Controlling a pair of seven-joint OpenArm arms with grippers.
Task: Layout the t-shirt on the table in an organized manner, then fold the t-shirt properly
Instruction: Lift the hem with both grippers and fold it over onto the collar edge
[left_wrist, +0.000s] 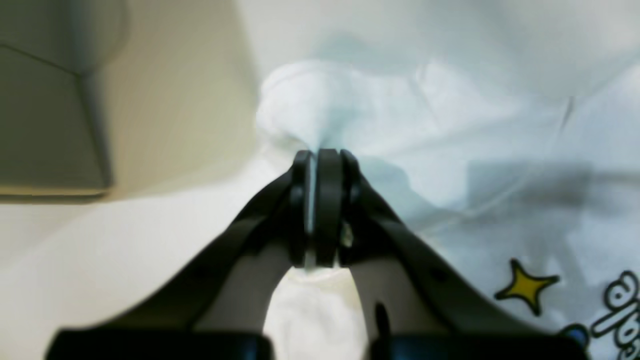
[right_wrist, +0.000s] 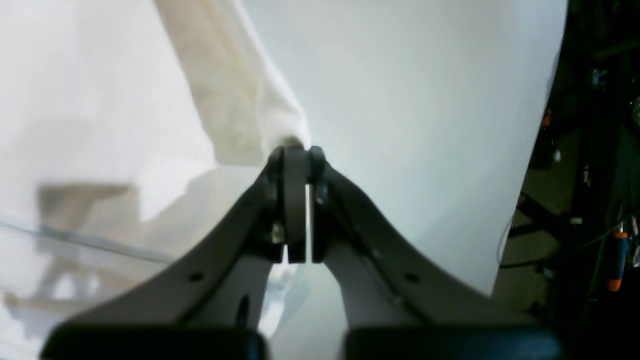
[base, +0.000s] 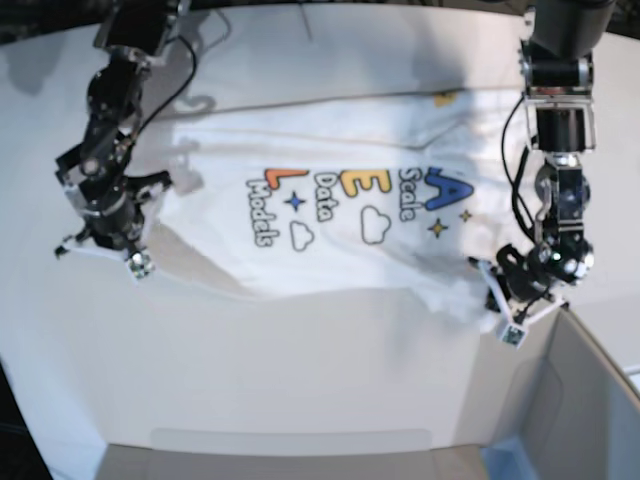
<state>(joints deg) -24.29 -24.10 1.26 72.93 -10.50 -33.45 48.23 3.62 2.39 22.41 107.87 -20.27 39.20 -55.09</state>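
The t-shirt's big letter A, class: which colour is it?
Blue, on the white t-shirt; clearest in the base view.

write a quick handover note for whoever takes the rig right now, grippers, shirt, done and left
Left gripper: shut on the t-shirt, pinching a bunched edge near the yellow star print.
Right gripper: shut on the t-shirt at the opposite end.
T-shirt: partly lifted off the table, print side up, stretched between the two arms, partly spread, with wrinkles along the near edge. Grey box sits at the table's near corner by the left arm.
Done: both ends gripped, shirt mostly opened out.
Left: flatten it fully, release, then do the folds.
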